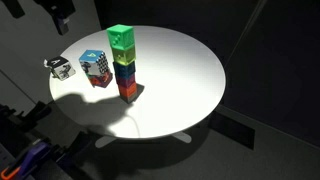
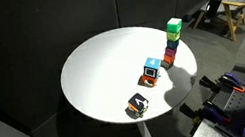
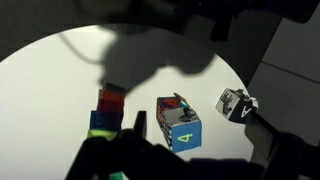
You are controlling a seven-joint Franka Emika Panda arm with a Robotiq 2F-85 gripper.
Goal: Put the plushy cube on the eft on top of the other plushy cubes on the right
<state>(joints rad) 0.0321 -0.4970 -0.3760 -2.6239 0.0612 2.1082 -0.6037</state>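
Observation:
The plushy cube (image 1: pixel 60 67), small with a black-and-white pattern, sits at the table's edge; it also shows in the other exterior view (image 2: pixel 138 104) and in the wrist view (image 3: pixel 236 103). The other plushy cubes (image 1: pixel 96 68), a short block with a blue top, checkered side and red bottom, stand beside it (image 2: pixel 151 72) (image 3: pixel 178 122). My gripper (image 3: pixel 190 165) hangs high above both. Its dark fingers are spread wide and hold nothing. It shows at the top of an exterior view (image 1: pixel 55 14).
A tall multicoloured tower with a green top (image 1: pixel 122 62) stands next to the blue-topped block (image 2: pixel 173 41) (image 3: pixel 107 112). The round white table (image 1: pixel 180 70) has a dark floor around it. A wooden frame (image 2: pixel 234 8) stands behind.

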